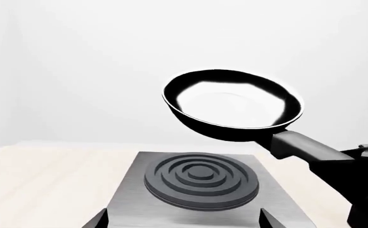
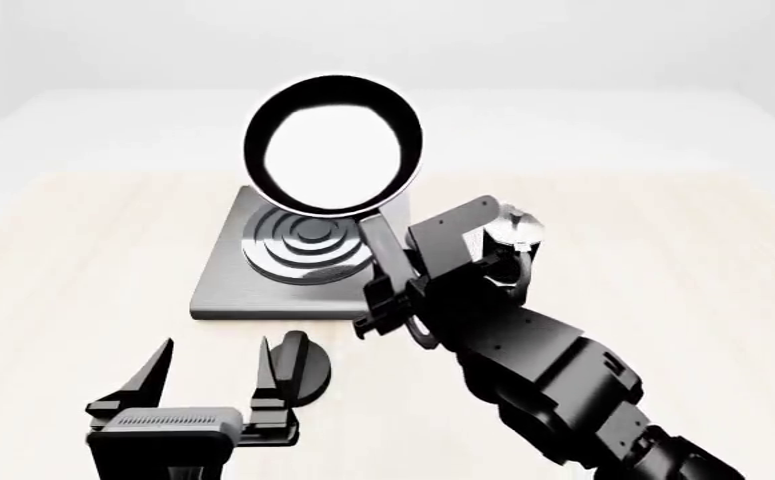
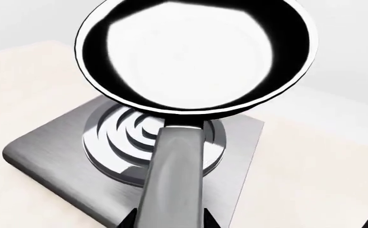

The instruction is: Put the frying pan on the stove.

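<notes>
The frying pan [image 2: 335,145] [image 1: 231,105] [image 3: 193,54], glossy black with a bright reflective inside, hangs in the air above the stove. Its long handle [image 3: 174,180] is clamped in my right gripper [image 2: 390,300] [image 3: 169,219], which is shut on it. The stove [image 2: 234,285] [image 1: 133,199] [image 3: 41,147] is a square grey plate with a dark ringed burner [image 1: 201,179], lying on the light wooden table right under the pan. My left gripper [image 2: 214,375] [image 1: 182,221] stands open in front of the stove's near edge, nothing between its fingers.
A small black round knob [image 2: 307,368] lies on the table just beside my left gripper's right finger. The light wooden table [image 2: 654,260] stretches around the stove to both sides, with a white wall behind.
</notes>
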You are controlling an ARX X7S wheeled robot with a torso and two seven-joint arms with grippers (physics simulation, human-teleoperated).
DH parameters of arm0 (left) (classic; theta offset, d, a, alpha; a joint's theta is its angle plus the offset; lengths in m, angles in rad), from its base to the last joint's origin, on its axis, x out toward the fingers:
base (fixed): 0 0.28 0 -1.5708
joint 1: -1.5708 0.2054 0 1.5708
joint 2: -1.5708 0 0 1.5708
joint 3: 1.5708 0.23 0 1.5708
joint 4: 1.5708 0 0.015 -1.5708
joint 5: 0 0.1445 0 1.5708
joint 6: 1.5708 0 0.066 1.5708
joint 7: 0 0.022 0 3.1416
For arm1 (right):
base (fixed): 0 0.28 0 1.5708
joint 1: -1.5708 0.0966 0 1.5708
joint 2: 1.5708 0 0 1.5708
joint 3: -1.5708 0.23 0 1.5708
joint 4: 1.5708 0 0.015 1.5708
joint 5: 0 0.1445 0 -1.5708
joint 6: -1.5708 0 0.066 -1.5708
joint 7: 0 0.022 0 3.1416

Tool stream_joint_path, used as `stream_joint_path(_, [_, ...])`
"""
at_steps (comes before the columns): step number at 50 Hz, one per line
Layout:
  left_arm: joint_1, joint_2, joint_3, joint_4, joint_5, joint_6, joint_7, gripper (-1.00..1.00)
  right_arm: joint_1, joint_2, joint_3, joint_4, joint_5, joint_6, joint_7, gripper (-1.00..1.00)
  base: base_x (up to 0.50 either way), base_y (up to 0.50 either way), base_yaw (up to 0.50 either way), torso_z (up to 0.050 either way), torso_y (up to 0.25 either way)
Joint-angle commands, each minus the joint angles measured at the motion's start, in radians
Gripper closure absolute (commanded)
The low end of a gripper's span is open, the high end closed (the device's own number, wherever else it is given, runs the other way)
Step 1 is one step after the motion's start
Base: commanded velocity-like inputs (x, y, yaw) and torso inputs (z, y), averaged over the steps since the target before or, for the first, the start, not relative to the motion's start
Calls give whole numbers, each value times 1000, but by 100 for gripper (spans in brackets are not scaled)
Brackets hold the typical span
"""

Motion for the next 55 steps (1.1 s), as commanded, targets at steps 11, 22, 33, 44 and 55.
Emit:
stream_joint_path(11, [-2, -4, 4, 0, -3, 0, -4, -100, 43, -32, 5, 31, -63, 4, -23, 100, 0, 0, 0, 1, 2])
stream_joint_path(22, [-3, -5, 4, -2, -5, 4, -7, -100, 45, -61, -13, 105, -84, -29, -47, 100, 0, 0, 0, 1, 2])
stream_joint_path(33, [-7, -6, 3, -8, -8, 8, -7, -100, 54, -93, -23, 211, -106, -75, -77, 100, 0, 0, 0, 0, 2])
stream_joint_path(44, [-11, -6, 5, -16, -10, 11, -7, -100, 64, -113, -39, 264, -122, -97, -95, 100, 0, 0, 0, 1, 2])
stream_joint_path(55, [-12, -8, 6, -14, -13, 9, -10, -100, 74, -126, -51, 297, -131, -108, -106, 100, 0, 0, 0, 0, 2])
